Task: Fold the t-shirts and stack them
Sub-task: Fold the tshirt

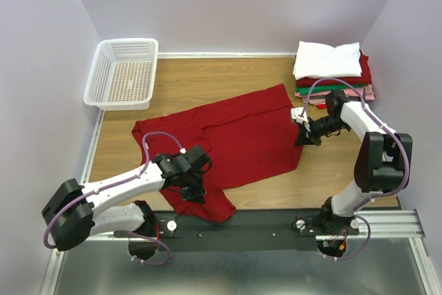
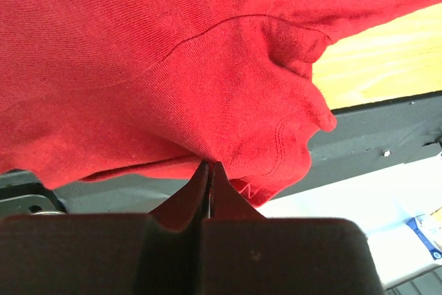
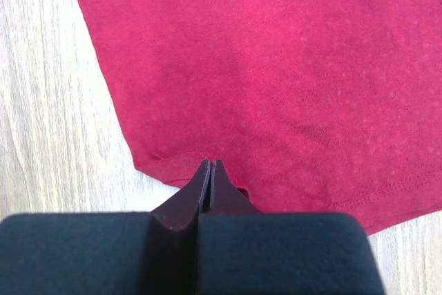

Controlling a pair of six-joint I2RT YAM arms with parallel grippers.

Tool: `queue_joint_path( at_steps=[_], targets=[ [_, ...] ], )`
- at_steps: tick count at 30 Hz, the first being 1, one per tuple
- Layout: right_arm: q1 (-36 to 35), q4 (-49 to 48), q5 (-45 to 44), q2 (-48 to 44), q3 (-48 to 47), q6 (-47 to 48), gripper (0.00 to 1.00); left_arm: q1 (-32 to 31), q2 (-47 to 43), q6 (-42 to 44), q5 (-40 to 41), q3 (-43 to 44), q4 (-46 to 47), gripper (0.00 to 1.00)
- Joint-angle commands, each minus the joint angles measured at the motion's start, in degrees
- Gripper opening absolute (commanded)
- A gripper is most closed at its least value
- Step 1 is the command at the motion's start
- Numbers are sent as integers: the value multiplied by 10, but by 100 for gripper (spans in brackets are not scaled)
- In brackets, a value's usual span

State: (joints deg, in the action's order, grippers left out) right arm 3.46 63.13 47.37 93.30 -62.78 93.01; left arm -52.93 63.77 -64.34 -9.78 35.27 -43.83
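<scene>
A large dark red t-shirt (image 1: 235, 136) lies spread across the middle of the wooden table. My left gripper (image 1: 193, 193) sits at its near-left part, by a sleeve. In the left wrist view its jaws (image 2: 208, 165) are shut, pinching a bunched fold of the red cloth (image 2: 173, 67). My right gripper (image 1: 304, 137) is at the shirt's right edge. In the right wrist view it (image 3: 210, 164) is shut on the hem near a corner of the shirt (image 3: 276, 67). A stack of folded t-shirts (image 1: 331, 67) stands at the back right, white on top of dark red, green and pink.
A white mesh basket (image 1: 94, 77) stands at the back left corner. A black rail (image 1: 262, 229) runs along the near edge, with the shirt's lower part draped onto it. Lilac walls close in the table on the left, back and right.
</scene>
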Motion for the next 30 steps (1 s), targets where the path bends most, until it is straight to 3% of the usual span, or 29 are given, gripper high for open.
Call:
queue_joint_path(
  at_steps=[1, 9, 16, 30],
  targets=[
    [-1, 1, 22, -8, 6, 3, 0, 2, -7, 7, -10, 17, -16, 0],
    [-1, 1, 23, -9, 7, 3, 1, 2, -15, 18, -10, 43, -33, 0],
    [-1, 1, 24, -10, 11, 5, 0, 2, -15, 45, -61, 24, 7, 0],
    [-1, 0, 27, -9, 16, 9, 1, 5, -37, 62, -75, 11, 38, 0]
  ],
)
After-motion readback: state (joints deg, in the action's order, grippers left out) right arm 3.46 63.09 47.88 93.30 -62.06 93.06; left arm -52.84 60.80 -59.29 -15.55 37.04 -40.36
